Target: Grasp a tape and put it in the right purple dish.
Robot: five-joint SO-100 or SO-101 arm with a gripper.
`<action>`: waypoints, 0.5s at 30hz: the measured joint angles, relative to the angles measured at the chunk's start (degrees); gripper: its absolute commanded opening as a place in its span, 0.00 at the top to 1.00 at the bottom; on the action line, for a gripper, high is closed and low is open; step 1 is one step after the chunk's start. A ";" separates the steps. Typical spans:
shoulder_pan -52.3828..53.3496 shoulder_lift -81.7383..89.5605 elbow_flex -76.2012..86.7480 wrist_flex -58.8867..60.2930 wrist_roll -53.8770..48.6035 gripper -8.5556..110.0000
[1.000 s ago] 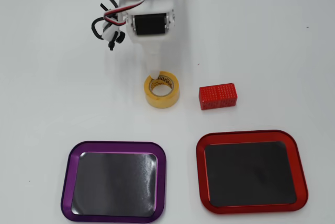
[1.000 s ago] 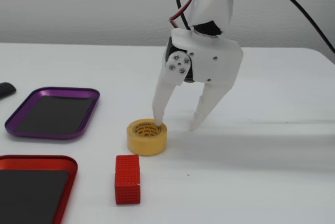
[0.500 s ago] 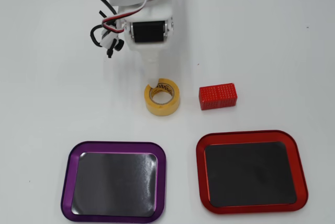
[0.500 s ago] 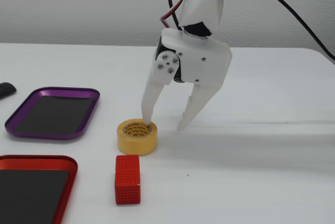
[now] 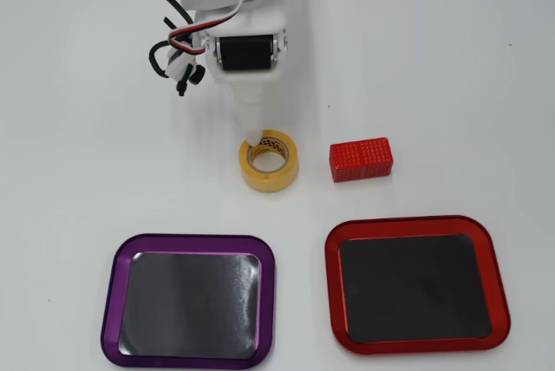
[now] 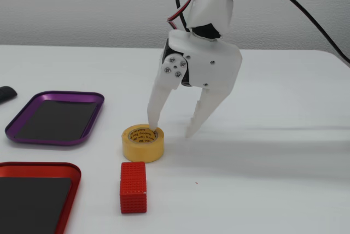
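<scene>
Your claw [image 6: 171,131] has one fingertip on top of the tape's [image 6: 143,143] rim, the other clear of the tape. In the fixed view, the block [image 6: 133,187] lies nearer the camera, and both trays [image 6: 54,118] [image 6: 33,196] sit left.

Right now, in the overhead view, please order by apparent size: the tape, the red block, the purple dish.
1. purple dish, clearly the largest.
2. tape.
3. red block, slightly smaller than the tape.

Tape [image 6: 143,143] core print — too small to read
</scene>
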 measured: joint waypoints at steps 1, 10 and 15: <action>-0.62 -0.09 0.00 0.00 0.00 0.80; -4.13 -0.18 0.00 -0.09 0.00 0.80; -4.13 -0.97 0.00 -0.44 0.00 0.80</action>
